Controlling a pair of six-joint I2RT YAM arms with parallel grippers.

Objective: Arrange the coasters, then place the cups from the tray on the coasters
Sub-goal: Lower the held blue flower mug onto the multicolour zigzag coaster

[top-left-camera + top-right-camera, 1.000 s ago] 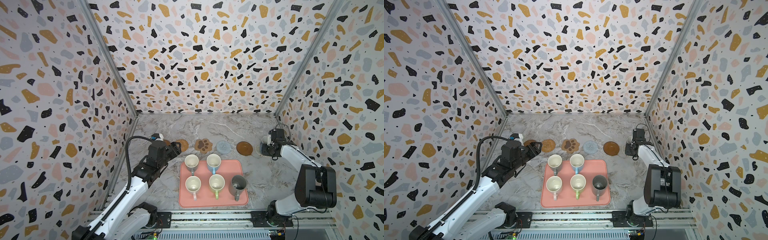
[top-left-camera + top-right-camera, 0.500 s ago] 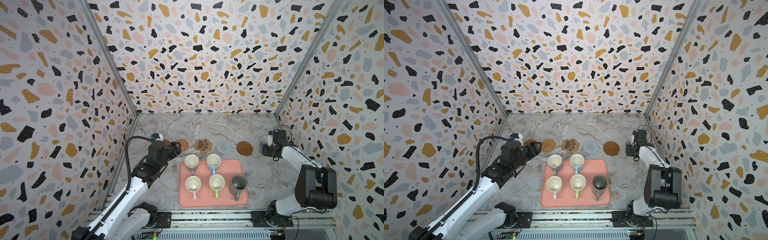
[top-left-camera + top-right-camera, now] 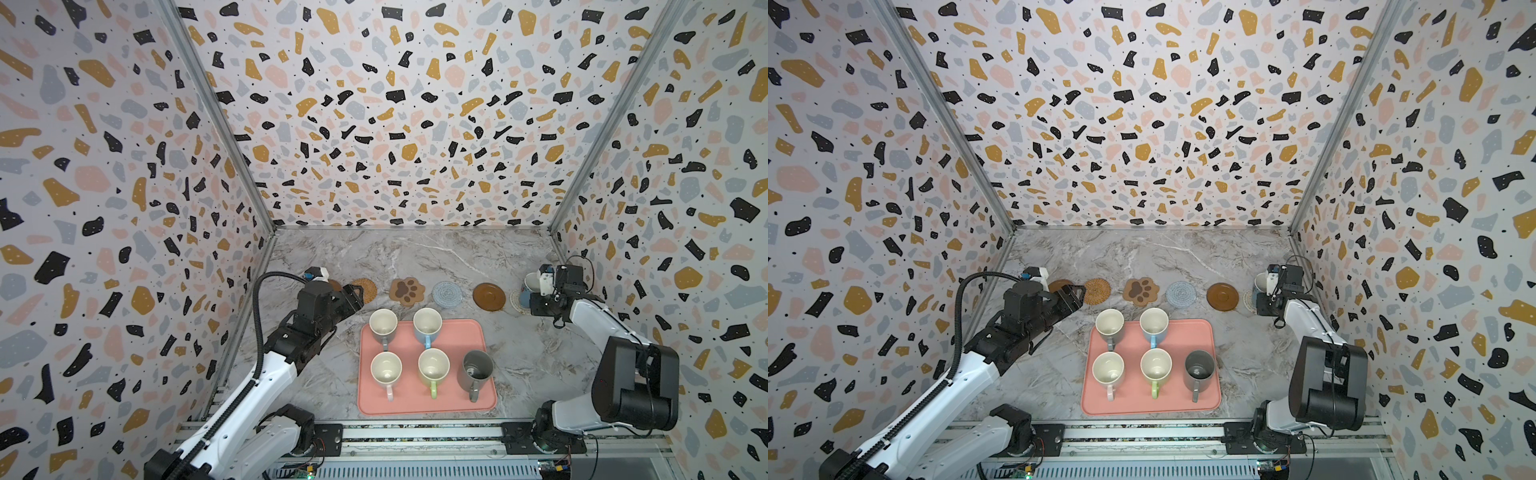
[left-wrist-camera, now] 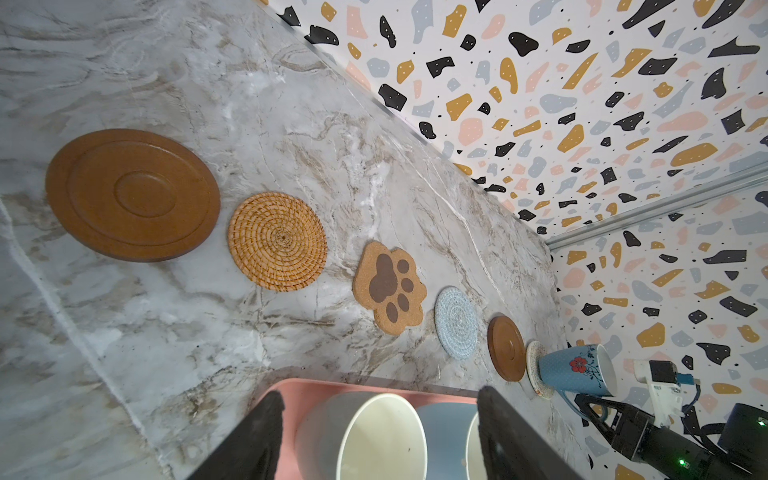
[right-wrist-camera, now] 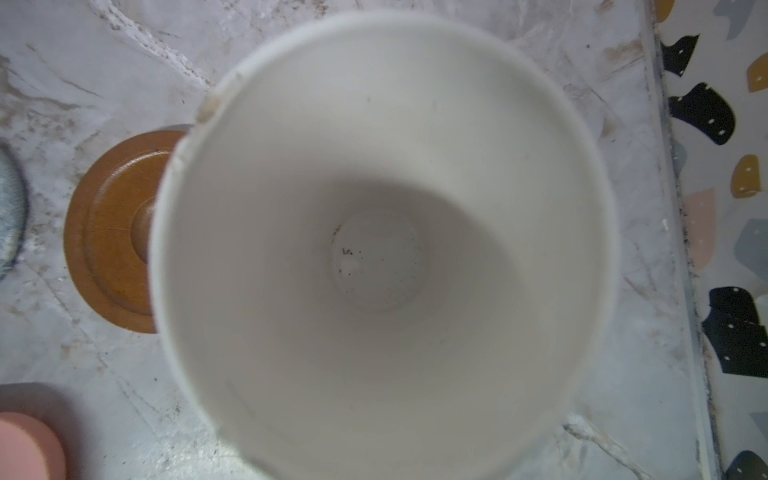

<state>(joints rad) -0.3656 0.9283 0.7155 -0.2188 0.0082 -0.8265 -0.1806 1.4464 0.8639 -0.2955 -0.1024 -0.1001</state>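
Though shut, right pincer [image 4: 595,409] grips mug [image 4: 575,370].

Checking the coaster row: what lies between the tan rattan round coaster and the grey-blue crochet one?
Only the tan cork paw-print coaster, clear in both top views.

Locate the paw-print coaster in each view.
In a top view: paw-print coaster, third from left in the row.
In a top view: same place.
Left wrist: picture centre.
Right wrist: not in it.
Shared landmark: brown disc two mats to its right.
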